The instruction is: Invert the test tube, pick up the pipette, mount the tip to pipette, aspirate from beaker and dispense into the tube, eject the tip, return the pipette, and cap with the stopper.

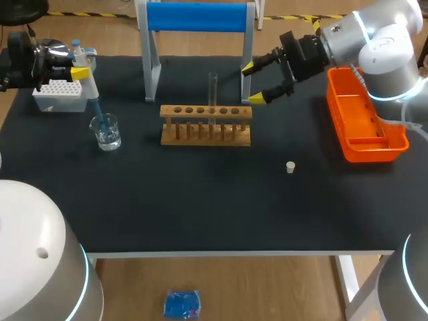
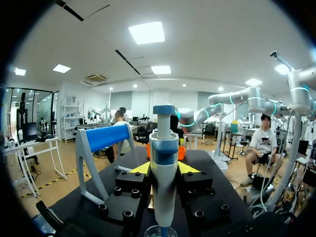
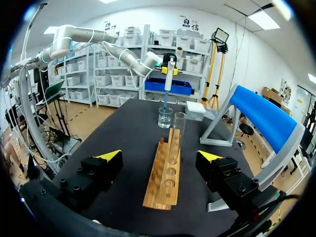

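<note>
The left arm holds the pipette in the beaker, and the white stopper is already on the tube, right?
Not quite: the stopper lies on the table, apart from the rack, and the tube stands open, as the head view shows. The left gripper does hold the pipette in the beaker.

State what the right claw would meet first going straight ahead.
Probably the upright test tube in the wooden rack, which lies directly ahead between the open fingers of the right claw. Depth is unclear, so possibly the rack itself.
</note>
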{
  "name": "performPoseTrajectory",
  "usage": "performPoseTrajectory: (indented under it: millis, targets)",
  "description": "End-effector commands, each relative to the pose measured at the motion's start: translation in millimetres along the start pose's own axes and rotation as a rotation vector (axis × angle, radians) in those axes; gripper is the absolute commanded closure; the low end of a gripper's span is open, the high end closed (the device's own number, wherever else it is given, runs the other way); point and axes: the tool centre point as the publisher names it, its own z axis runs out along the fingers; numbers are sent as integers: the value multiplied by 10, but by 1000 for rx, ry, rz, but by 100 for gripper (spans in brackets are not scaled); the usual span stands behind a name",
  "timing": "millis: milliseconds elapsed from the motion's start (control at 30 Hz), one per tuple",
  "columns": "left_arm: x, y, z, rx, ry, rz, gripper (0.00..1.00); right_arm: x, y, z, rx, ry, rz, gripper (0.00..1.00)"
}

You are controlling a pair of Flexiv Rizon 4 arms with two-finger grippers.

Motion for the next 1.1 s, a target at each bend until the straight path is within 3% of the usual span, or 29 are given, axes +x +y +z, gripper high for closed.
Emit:
performPoseTrajectory:
  millis: [33,1100]
  targets:
    - [-5,-3,-3,-1,2,1,100,-9,4,-10,3,4,1,0]
    - [107,-651,63,-67,13,62,100,-9,4,-10,3,4,1,0]
